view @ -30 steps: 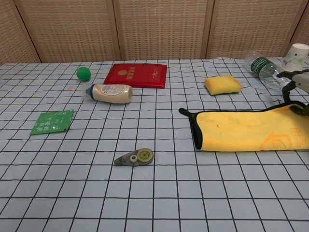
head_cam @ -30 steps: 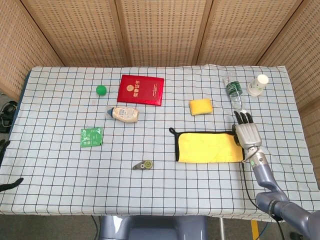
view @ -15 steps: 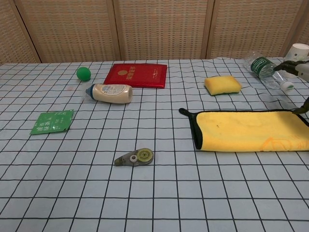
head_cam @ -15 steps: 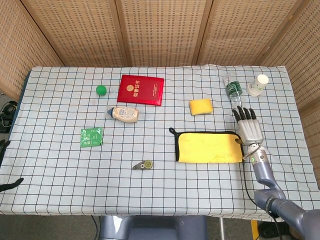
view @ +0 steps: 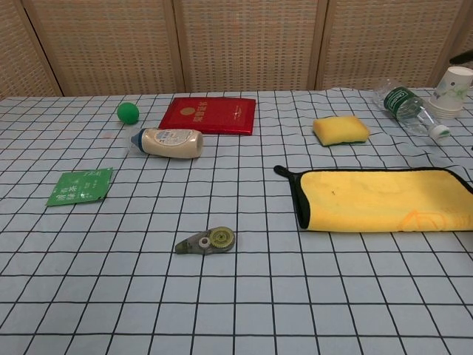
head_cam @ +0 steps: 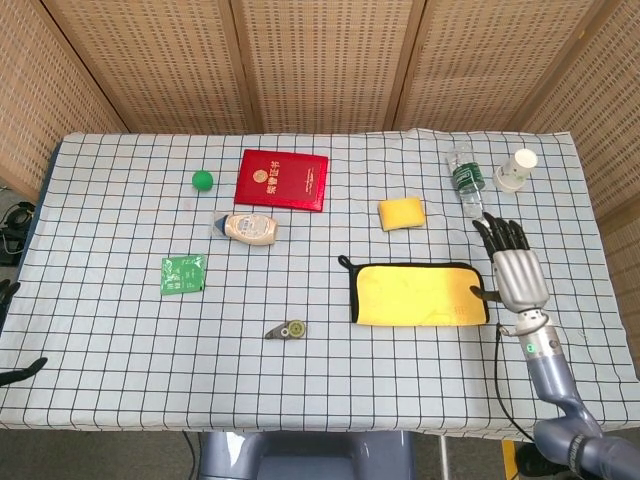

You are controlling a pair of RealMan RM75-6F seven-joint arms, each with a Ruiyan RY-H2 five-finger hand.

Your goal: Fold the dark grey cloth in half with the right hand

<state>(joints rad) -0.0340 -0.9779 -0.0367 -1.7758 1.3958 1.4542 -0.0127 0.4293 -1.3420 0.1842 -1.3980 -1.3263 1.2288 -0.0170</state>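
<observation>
The desk [head_cam: 120, 340] is covered in a pale checked sheet. The cloth [head_cam: 418, 294] lies flat and folded mid-table, right of centre, yellow side up with a dark border showing along its left and back sides. The right hand [head_cam: 516, 272] hovers just beside the cloth's right end, fingers spread wide and holding nothing; the thumb reaches toward the cloth edge, and whether it touches cannot be told. The red booklet [head_cam: 282, 180] lies toward the back edge. Near the back right corner are a lying bottle [head_cam: 464, 181] and a paper cup [head_cam: 516, 170]. The left hand is partly seen at the far left edge.
</observation>
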